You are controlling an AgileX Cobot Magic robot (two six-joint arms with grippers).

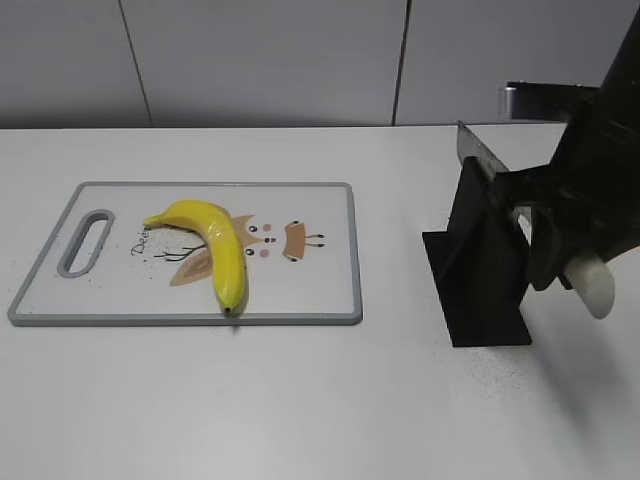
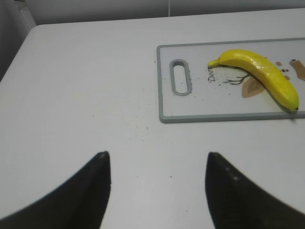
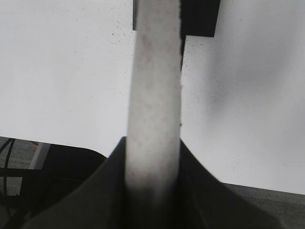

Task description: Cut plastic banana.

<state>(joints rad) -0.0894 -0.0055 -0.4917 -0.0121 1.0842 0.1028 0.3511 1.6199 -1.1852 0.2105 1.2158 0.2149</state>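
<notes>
Left fingers (image 2: 90, 191) well short of plastic banana (image 2: 259, 74)

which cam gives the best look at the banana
The exterior view: the whole plastic banana lies unobstructed on the cutting board. The left wrist view also shows it, near the frame's right edge. The right wrist view shows none of it.

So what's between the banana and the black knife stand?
In the exterior view: cutting board beside the plastic banana, then bare white table up to the black stand.
</notes>
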